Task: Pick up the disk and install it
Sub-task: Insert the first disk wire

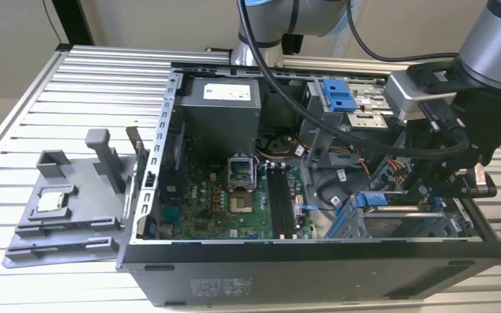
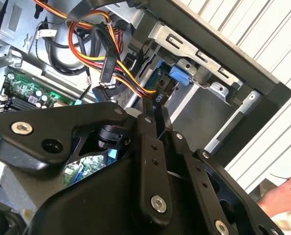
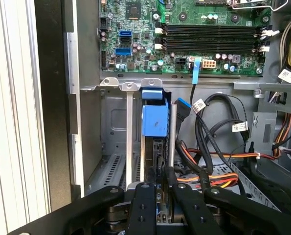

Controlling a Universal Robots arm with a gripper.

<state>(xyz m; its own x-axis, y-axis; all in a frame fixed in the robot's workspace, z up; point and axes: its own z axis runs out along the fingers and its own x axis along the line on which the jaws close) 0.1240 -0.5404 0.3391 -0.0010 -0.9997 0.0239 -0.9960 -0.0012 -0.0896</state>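
Gripper (image 3: 159, 186) jaws closed on the black HDD cable connector at the disk (image 3: 154, 120), which stands edge-on in the drive cage (image 3: 113, 122) inside the case. Risk: slight tilt could jam its blue frame against the rails; nearby cables (image 3: 211, 169) could snag.

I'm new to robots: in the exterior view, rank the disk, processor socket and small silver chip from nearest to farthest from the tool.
1. The disk, just below the tool, at the drive bay.
2. The processor socket, middle of the board.
3. The small silver chip, on the grey tray outside the case.
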